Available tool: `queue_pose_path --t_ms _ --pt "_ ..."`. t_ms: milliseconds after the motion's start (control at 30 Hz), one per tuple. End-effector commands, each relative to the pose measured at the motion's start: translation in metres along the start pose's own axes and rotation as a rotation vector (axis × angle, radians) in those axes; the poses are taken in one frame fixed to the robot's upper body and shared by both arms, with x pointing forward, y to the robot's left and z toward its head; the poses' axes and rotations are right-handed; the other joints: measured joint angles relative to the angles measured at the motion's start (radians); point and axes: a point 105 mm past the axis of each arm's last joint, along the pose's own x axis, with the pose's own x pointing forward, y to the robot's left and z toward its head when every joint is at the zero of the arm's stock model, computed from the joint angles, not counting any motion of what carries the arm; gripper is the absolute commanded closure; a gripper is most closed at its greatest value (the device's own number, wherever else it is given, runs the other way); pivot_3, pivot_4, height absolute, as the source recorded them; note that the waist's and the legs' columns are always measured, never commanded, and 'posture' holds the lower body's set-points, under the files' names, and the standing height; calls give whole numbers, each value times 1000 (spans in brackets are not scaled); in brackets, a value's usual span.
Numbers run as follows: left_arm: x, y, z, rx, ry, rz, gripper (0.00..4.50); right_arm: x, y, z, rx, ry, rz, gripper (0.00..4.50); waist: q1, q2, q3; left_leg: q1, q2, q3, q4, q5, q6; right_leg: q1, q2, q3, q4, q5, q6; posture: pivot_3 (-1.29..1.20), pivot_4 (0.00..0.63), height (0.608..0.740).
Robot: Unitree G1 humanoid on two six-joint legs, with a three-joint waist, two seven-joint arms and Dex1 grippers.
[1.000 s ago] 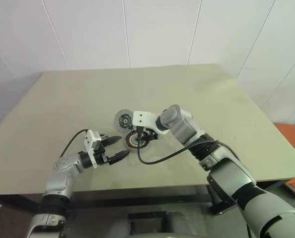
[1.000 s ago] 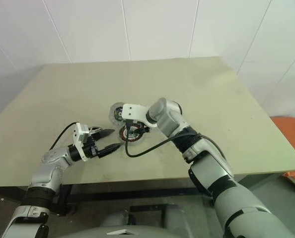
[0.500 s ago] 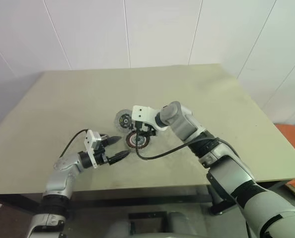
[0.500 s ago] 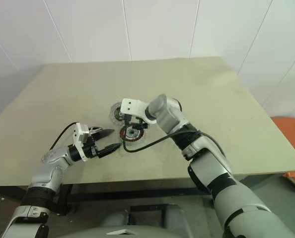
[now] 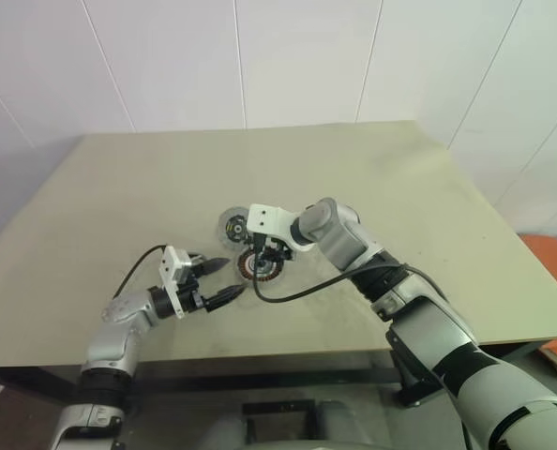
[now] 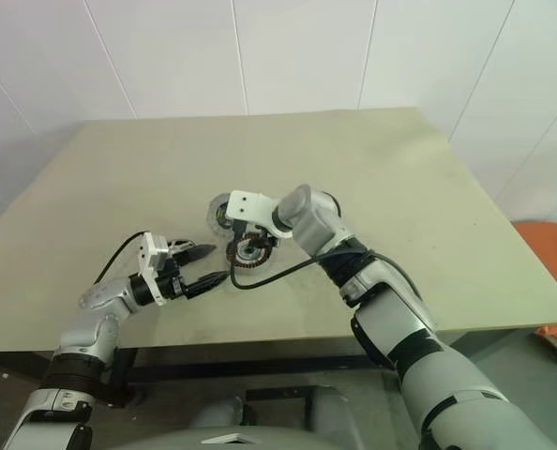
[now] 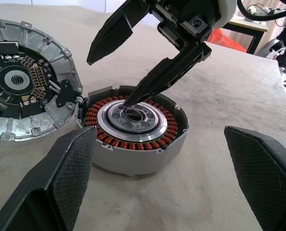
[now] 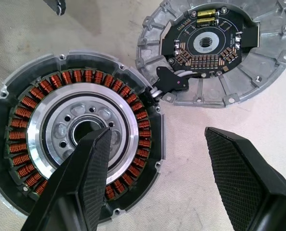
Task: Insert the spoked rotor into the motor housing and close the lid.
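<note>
Rotor (image 7: 133, 126) is sitting in the housing (image 7: 148, 161) on the table (image 5: 400, 187), with the lid (image 8: 215, 53) lying open just beside it. Right gripper (image 7: 109, 79) is hovering spread, one finger (image 7: 157, 82) just above the rotor's hub. Left gripper (image 5: 220, 281) is waiting nearby, fingers wide open.

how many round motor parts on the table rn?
2. The copper-wound rotor unit sits under the right gripper, one finger just above its hub. The open lid with the circuit board lies flat beside it, touching its rim. No others visible.
</note>
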Motion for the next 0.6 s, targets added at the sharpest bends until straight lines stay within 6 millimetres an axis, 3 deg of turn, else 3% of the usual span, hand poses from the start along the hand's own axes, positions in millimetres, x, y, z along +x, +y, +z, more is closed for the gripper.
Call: queue_pose_path --t_ms 33,600 --pt "2 1 10 34 -24 -11 0 -3 2 13 -6 -38 14 1250 0 0 0 0 0 0 0 0 0 0 0 0 0 0 0 0 0 740" --pt "1 3 16 59 -37 -10 0 8 5 -2 -43 15 -20 1250 -1 0 0 0 0 0 0 0 0 0 0 0 0 0 0 0 0 740"
